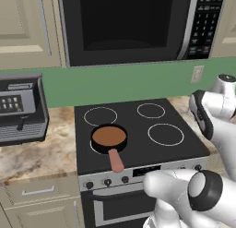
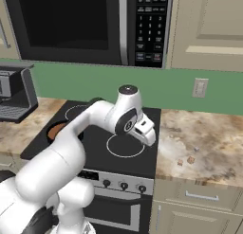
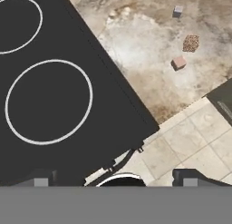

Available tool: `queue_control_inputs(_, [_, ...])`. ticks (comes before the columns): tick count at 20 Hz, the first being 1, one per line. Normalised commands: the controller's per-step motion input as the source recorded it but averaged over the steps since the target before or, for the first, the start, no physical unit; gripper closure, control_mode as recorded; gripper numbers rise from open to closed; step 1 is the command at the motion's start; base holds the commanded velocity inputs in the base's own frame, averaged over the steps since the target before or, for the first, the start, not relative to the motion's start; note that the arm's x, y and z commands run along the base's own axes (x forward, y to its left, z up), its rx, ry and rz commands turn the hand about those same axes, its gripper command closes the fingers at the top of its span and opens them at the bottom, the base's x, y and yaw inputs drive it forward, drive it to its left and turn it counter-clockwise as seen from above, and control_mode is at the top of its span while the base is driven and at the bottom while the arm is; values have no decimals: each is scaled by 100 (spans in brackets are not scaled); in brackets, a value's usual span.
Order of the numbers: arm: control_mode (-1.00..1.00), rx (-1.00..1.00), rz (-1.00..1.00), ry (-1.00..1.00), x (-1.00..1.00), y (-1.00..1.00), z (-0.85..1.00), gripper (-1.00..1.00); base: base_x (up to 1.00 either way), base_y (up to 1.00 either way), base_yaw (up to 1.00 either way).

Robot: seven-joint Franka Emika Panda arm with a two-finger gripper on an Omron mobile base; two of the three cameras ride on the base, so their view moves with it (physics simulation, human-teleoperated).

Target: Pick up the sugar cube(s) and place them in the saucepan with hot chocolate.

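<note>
Sugar cubes, small pale and pinkish blocks, lie on the mottled beige stone tabletop (image 3: 136,41) to the right of the black glass stove (image 1: 138,130): one pinkish cube (image 3: 179,63) sits near the middle of that stretch, a brown speckled cube (image 3: 190,43) is just beyond it, and a small grey-white cube (image 3: 178,11) lies farther toward the back wall. None is lifted yet. The small round black saucepan (image 1: 109,137) with brown liquid and a short salmon-pink handle stands on the front-left burner, well apart from the cubes. The claw (image 3: 115,182) hangs above the stove's front-right corner with its fingers spread wide and nothing between them. I judge the task barely begun: reaching, grasping and every drop into the saucepan remain.
</note>
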Motion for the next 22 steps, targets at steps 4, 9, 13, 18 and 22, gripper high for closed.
queue_control_inputs(4, [-100,0,-10,2,0,-89,-33,-100,0,0,0])
queue_control_inputs(9, [-100,1,-13,6,0,-77,-30,-100,0,0,0])
queue_control_inputs(13, [-100,1,-18,9,3,-58,-27,-100,0,0,0])
queue_control_inputs(18, [-100,0,-17,12,13,-52,-31,-100,0,0,0])
queue_control_inputs(22, [-100,0,-12,12,14,-30,-28,-100,0,0,0])
